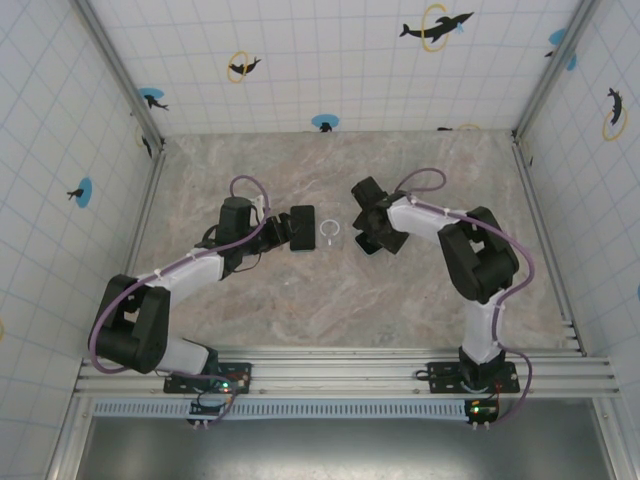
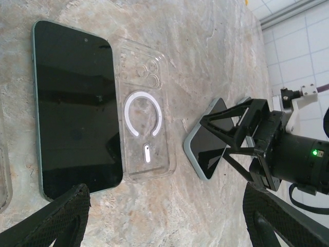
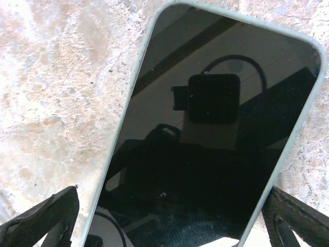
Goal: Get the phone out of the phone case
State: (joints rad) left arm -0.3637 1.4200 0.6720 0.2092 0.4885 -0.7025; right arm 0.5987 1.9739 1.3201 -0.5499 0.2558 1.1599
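A clear phone case (image 2: pixel 146 116) with a white ring lies flat and empty on the marble table (image 1: pixel 330 232). A dark-screened phone (image 2: pixel 77 108) rests face up just beside it. A second phone (image 3: pixel 216 139) with a pale green rim lies face up to the right (image 2: pixel 208 139); I cannot tell whether that rim is a case. My right gripper (image 3: pixel 169 206) is open and low over this phone, one finger (image 3: pixel 41 221) on each long side (image 1: pixel 378 228). My left gripper (image 2: pixel 164 206) is open and holds nothing, near the dark phone's end (image 1: pixel 290 230).
Tiled walls with metal corner posts (image 1: pixel 120 80) enclose the table on three sides. The right arm's wrist and black finger frame (image 2: pixel 241 136) hang close to the clear case. A clear edge (image 2: pixel 3 170) shows at the far left of the left wrist view.
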